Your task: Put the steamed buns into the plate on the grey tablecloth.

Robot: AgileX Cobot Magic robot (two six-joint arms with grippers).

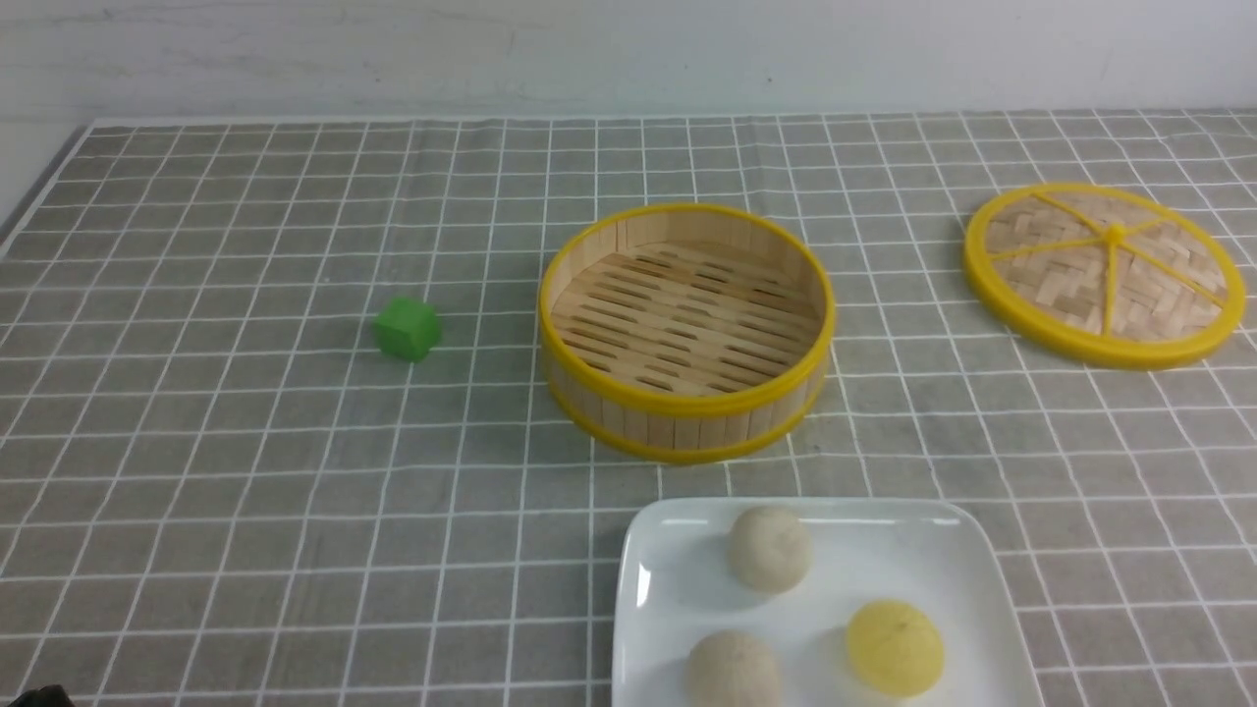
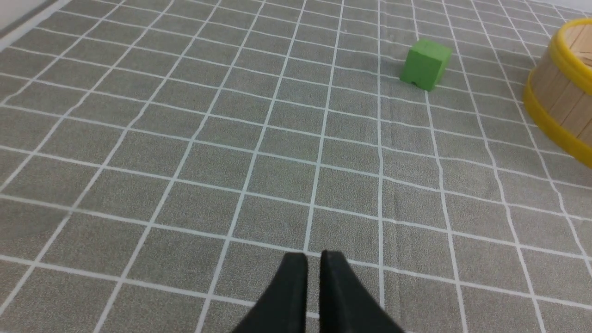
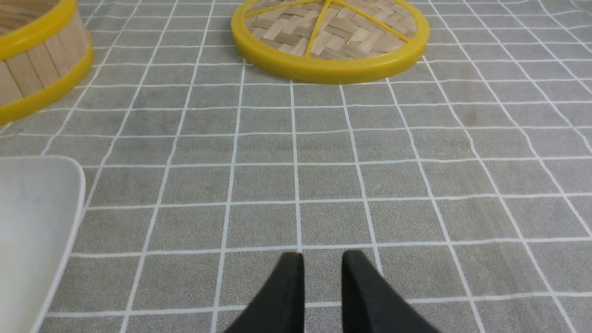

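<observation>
Three steamed buns (image 1: pixel 770 550), one plate (image 1: pixel 820 579), one steamer basket (image 1: pixel 687 427), one woven lid (image 1: pixel 1105 275), one green cube (image 1: pixel 407 328).

Hard to pin down the exact kind of place tbh. Could pass for a kitchen or a lab tabletop. Just a grey tablecloth (image 1: pixel 245 412) with a white grid, running across nearly the whole front view. Plain pale wall or panel (image 1: pixel 628 59) along the top edge. Kitchen-ish stuff on the cloth: bamboo steamer (image 1: pixel 687 422) near upper center, woven lid (image 1: pixel 1061 236) at upper right, white plate (image 1: pixel 815 609) at lower center. Also a plain green cube (image 1: pixel 408 329), left of center.
</observation>
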